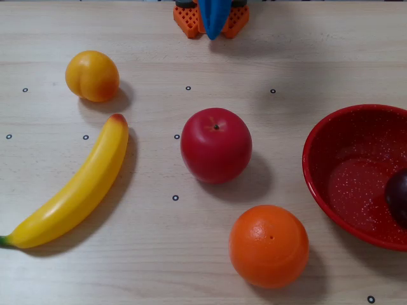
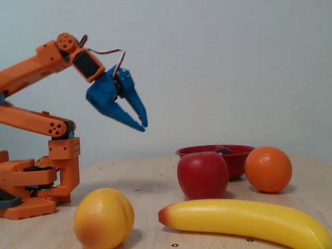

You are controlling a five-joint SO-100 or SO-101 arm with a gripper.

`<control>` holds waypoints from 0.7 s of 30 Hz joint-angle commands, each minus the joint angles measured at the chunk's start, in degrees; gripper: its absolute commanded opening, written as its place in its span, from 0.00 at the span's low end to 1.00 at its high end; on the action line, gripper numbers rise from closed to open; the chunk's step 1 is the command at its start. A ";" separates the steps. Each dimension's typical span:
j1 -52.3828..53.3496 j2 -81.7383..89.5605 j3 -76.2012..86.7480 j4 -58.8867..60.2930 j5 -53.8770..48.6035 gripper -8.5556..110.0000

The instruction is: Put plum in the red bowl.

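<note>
the plum, dark and glossy, sits inside the red bowl at the right edge of the overhead view, well apart from the gripper, which hangs empty at upper left in the fixed view, fingers slightly parted.

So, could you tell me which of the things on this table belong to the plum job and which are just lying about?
Belonging to the job:
- plum, already inside the bowl
- red bowl
- gripper, empty and raised near the arm's base

Just lying about:
- apple
- orange
- banana
- peach-like yellow-orange fruit
</note>
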 commanded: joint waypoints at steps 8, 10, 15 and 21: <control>0.62 15.56 7.91 3.69 1.23 0.07; 0.62 19.16 10.63 4.48 1.23 0.07; 0.70 25.49 16.08 5.71 1.93 0.07; 0.70 25.49 22.32 -3.25 5.54 0.07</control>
